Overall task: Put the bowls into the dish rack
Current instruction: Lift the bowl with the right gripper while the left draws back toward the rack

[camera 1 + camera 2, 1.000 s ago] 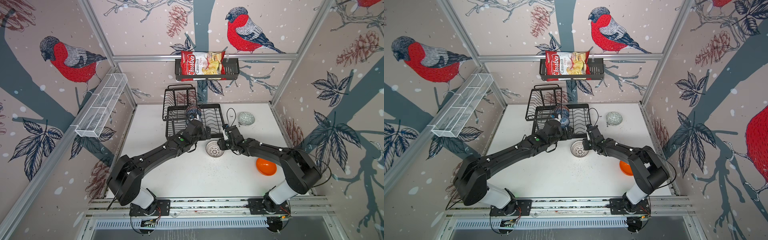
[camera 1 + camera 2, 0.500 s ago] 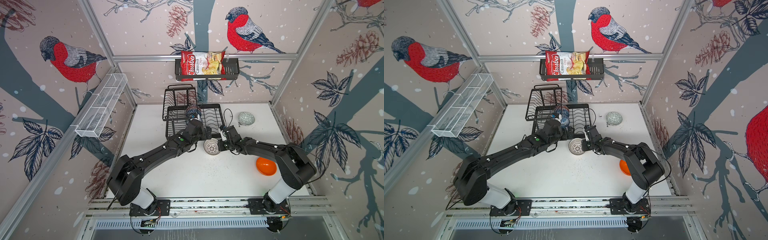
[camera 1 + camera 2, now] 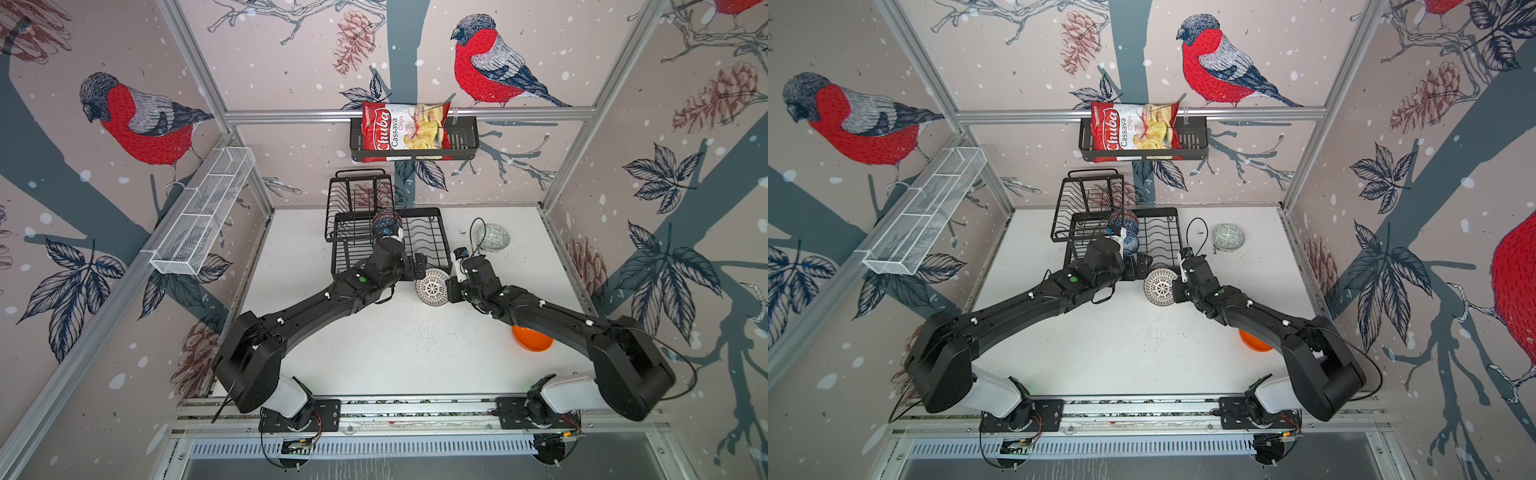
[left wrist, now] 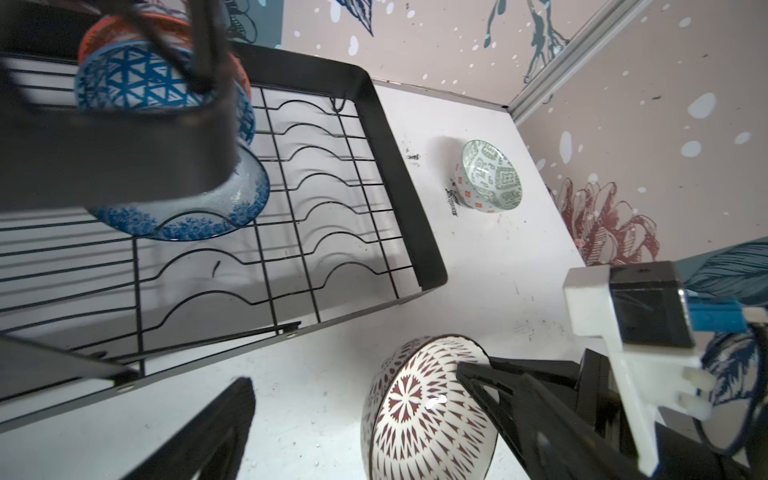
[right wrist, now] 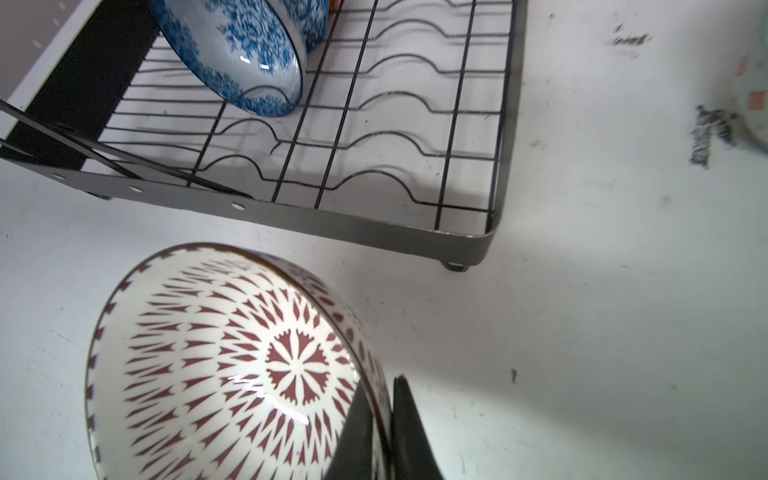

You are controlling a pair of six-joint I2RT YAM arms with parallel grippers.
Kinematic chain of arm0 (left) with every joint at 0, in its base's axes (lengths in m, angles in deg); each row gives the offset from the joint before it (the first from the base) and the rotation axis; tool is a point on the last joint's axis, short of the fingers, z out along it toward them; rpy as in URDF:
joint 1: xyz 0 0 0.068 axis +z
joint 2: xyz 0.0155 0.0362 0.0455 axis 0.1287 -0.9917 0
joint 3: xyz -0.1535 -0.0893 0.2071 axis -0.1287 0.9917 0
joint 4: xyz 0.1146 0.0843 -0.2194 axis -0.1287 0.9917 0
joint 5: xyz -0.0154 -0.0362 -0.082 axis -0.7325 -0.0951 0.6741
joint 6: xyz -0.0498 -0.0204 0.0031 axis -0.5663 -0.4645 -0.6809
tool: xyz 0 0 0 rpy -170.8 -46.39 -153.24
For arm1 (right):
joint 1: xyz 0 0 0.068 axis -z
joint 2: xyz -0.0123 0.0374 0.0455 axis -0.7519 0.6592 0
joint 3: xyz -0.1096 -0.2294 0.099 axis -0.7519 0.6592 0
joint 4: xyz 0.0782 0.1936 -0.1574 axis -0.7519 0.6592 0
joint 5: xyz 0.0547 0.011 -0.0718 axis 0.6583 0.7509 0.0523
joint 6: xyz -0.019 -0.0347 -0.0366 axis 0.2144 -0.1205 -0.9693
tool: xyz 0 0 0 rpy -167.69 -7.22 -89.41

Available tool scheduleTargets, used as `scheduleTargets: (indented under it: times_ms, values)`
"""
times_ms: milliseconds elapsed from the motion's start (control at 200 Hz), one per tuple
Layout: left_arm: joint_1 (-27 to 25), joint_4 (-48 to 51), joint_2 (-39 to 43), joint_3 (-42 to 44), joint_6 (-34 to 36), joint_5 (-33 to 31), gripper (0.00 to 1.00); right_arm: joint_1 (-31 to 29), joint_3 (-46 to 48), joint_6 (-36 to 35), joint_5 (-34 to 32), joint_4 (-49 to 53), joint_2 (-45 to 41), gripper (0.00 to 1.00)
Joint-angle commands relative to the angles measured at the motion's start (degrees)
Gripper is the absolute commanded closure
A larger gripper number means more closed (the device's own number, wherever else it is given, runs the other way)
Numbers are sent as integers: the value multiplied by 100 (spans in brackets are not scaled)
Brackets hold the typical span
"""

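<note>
My right gripper (image 5: 386,399) (image 3: 449,286) is shut on the rim of the white bowl with the dark radial pattern (image 5: 232,361) (image 3: 432,286) (image 3: 1160,286) (image 4: 428,415). That bowl is held tilted above the table, just in front of the dish rack (image 3: 432,232) (image 3: 1163,232) (image 4: 399,174) (image 5: 374,228). My left gripper (image 3: 419,266) (image 3: 1144,266) is open beside the bowl and touches nothing. In the rack lean a blue geometric bowl (image 4: 133,79), a blue-white floral bowl (image 4: 232,208) (image 5: 249,54) and a salmon bowl (image 4: 104,29). A grey-green bowl (image 3: 493,237) (image 4: 490,176) and an orange bowl (image 3: 534,338) sit on the table.
The rack's raised basket tier (image 3: 359,199) stands at its back left. A black basket with a chips bag (image 3: 405,131) hangs on the back wall and a white mesh tray (image 3: 203,216) on the left wall. My right arm partly covers the orange bowl.
My right gripper has shut on the patterned bowl's rim. The left gripper stayed open in place.
</note>
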Motion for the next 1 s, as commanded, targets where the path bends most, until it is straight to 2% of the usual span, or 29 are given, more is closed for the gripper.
scheduleTargets:
  times_ms: [0, 270, 515, 705, 780, 855, 996]
  values:
    - [7, -442, -66, 11, 200, 560, 7, 55, 178, 154, -553, -675, -365, 98]
    - [-67, -301, -683, -252, 259, 981, 19, 417, 829, 525, -681, -1282, -1334, 98]
    - [-392, -395, -823, -229, 348, 886, 20, 388, 810, 707, -981, -1283, -1154, 98]
    - [-430, -419, -908, -199, 322, 773, 25, 42, 892, 783, -1506, -1523, -1108, 98]
    - [-430, -464, -942, -168, 308, 750, 30, -97, 1003, 821, -1715, -1716, -1195, 98]
    - [-430, -577, -930, -95, 255, 783, 41, -195, 1123, 868, -1802, -1928, -1280, 97]
    - [-426, -716, -852, 8, 188, 778, 52, -338, 1259, 890, -1903, -2188, -1330, 97]
